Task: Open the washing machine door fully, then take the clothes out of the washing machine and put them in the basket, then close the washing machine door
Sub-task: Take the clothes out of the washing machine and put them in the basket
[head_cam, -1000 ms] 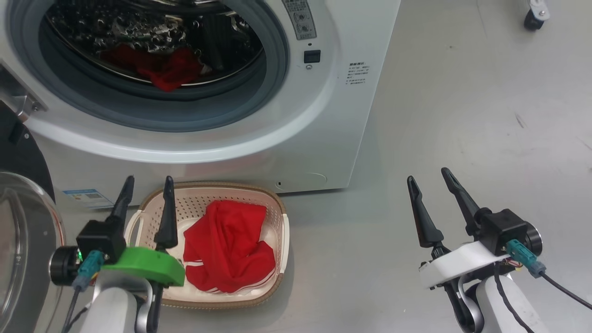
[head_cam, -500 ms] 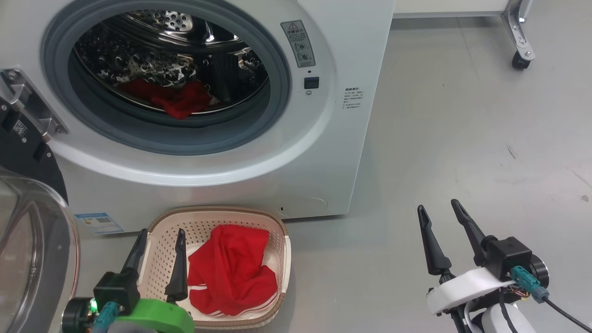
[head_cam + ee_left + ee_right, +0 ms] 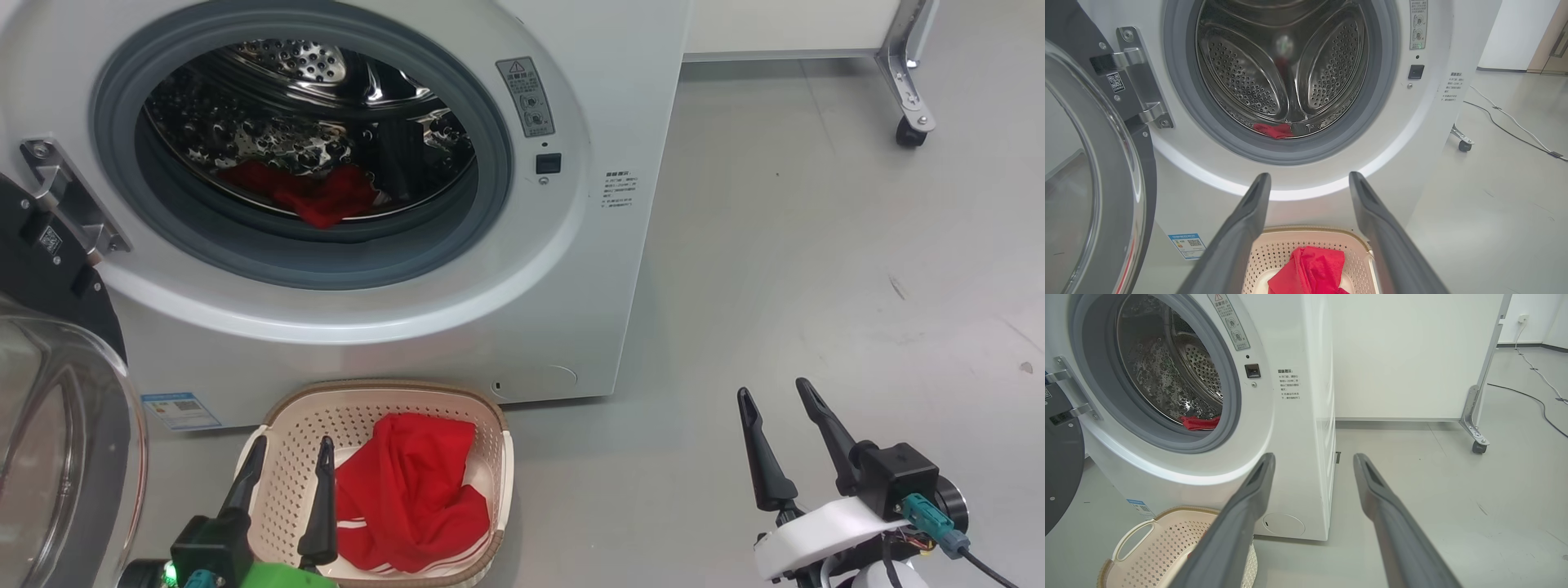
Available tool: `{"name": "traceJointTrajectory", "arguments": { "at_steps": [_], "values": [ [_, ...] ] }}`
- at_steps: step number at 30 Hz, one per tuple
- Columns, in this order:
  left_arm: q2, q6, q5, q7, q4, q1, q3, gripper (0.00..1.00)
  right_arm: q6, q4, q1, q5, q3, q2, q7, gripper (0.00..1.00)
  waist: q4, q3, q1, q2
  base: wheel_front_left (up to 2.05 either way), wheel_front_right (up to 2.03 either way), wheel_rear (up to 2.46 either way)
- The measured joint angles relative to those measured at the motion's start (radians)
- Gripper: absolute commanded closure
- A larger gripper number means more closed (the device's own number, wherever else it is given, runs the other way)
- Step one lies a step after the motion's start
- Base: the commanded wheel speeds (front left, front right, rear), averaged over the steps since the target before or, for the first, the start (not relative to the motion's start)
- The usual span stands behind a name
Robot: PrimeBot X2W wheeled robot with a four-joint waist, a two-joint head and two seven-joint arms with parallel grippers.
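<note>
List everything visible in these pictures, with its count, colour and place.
washing machine: one, white, straight ahead
door: one, black with clear glass, swung open at the left
drum: one, shiny steel, inside the round opening
basket: one, cream with brown rim, before the machine
clothes: two heaps, red; one in the drum, one in the basket
sticker: one, blue, low on the machine's front
wheel: one, black, far right
left fingers: two, dark, apart, above the basket
right fingers: two, dark, apart, above the floor
</note>
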Motion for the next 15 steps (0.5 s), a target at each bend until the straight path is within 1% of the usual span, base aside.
{"name": "traceJointTrajectory", "arguments": {
  "at_steps": [3, 15],
  "values": [
    [0.000, 0.004, 0.000, 0.002, -0.011, 0.009, -0.003, 0.00, -0.008, -0.001, 0.001, 0.000, 0.001, 0.000, 0.000, 0.00, -0.002, -0.002, 0.0000, 0.0000, 0.00, 0.00, 0.00],
    [0.001, 0.017, 0.000, 0.028, -0.052, 0.038, -0.015, 0.00, -0.008, -0.007, 0.004, 0.001, 0.006, 0.000, 0.000, 0.00, -0.007, -0.003, 0.0000, 0.0000, 0.00, 0.00, 0.00]
  ]
}}
